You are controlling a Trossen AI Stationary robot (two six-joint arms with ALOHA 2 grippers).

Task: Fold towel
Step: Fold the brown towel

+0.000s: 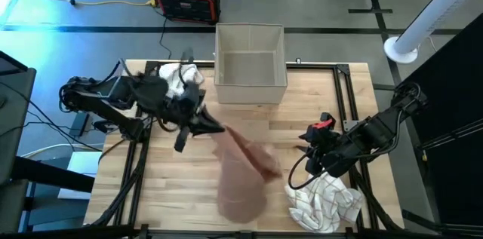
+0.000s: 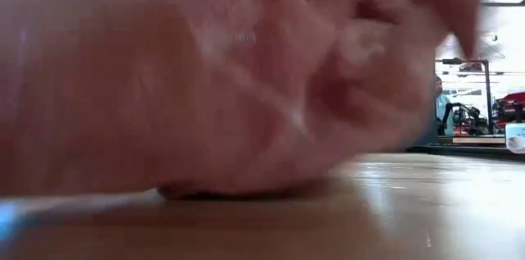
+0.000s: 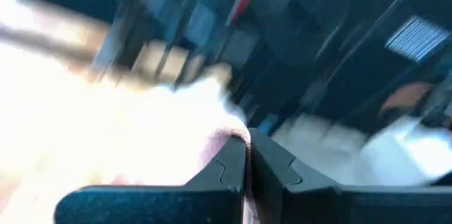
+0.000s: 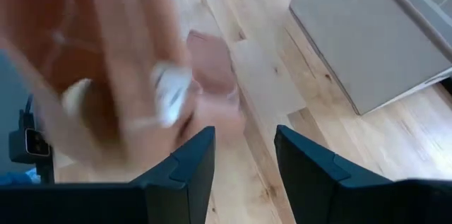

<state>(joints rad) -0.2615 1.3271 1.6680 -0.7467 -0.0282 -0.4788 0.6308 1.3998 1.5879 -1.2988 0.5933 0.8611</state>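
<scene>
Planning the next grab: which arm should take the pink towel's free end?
Right. The left gripper is already shut on the pink towel, lifting one end. The right gripper is open, empty, and close beside the towel's hanging part.

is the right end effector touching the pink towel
Apart. The right wrist view shows the right end effector with open fingers and bare wood between them, the pink towel hanging beyond the tips. The high view also shows a gap.
</scene>
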